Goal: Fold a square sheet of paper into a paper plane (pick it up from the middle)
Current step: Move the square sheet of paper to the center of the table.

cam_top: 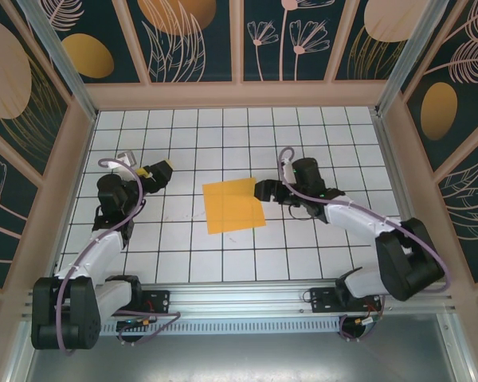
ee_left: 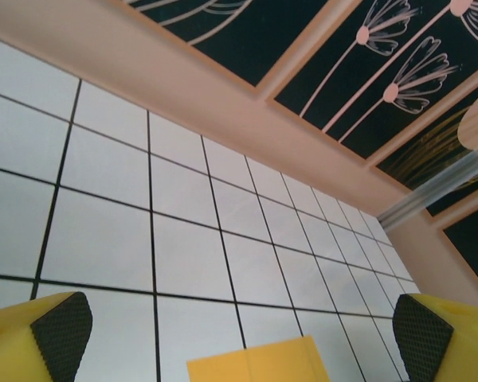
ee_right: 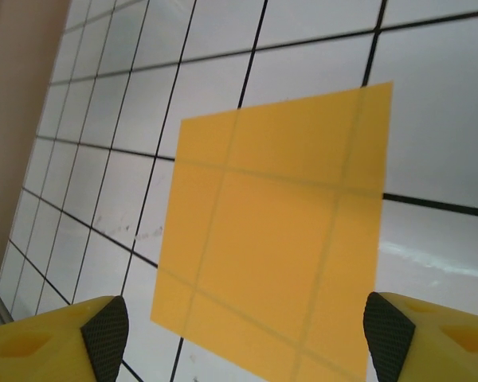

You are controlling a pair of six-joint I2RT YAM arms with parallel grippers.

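Observation:
The square sheet of paper [cam_top: 233, 205] is bright orange and lies flat on the white grid table, near the middle. The tile lines show through it in the right wrist view [ee_right: 279, 231]. My right gripper [cam_top: 263, 189] is at the sheet's right edge, low over the table. It stands open [ee_right: 247, 338], with the sheet below and beyond its black pads [ee_right: 105, 334] and nothing gripped. My left gripper [cam_top: 161, 173] is open, about two tiles to the left of the sheet. One corner of the sheet [ee_left: 259, 364] shows beyond its fingers [ee_left: 60, 330]. The paper plane is out of view.
The table [cam_top: 319, 135] is ringed by a tan frame and dark floral wall panels [cam_top: 191, 32]. A metal rail [cam_top: 247, 298] carrying both arm bases runs along the near edge. Bare tiles lie behind and in front of the sheet.

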